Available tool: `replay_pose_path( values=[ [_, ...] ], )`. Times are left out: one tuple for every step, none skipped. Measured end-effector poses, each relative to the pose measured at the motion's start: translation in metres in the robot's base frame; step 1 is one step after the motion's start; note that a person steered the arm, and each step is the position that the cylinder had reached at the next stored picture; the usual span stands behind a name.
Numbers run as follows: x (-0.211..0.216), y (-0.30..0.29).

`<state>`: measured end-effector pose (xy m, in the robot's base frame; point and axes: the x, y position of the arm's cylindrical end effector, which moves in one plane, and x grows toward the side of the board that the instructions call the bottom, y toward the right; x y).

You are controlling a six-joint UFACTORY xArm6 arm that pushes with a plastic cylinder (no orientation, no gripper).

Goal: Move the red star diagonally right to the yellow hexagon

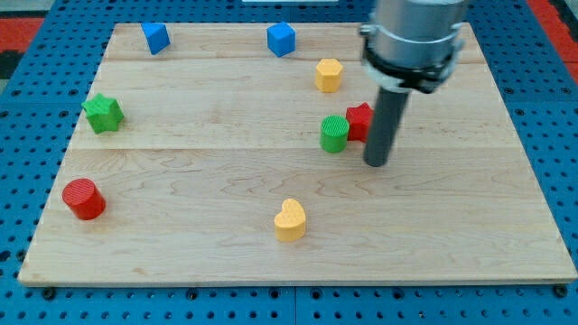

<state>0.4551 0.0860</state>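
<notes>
The red star point(359, 120) lies in the board's upper right part, well in from the right edge, touching the green cylinder point(334, 134) on its left side. The yellow hexagon point(329, 75) sits nearer the top edge, up and a little to the view's left of the star, apart from it. My tip point(377, 163) rests on the wood just below and to the right of the star, the rod partly covering the star's right side, so I cannot tell whether it touches the block. I judge that this spot suits a push toward the top edge, though the green cylinder pressed against the star may get carried along. There are no fingers here to stand apart or together: the arm ends in a plain rod that grips nothing. Elsewhere lie a blue cube and a blue triangle by the top edge, a green star point(104, 113) and red cylinder point(83, 199) toward the left edge, and a yellow heart point(290, 220) near the bottom edge.
</notes>
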Motion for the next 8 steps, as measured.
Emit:
replay_pose_path(
  values=[
    [-0.056,0.009],
    [-0.084,0.044],
    [-0.140,0.049],
    [-0.111,0.053],
    [-0.115,-0.006],
    [-0.155,0.032],
    [-0.173,0.057],
    [-0.122,0.057]
  ],
)
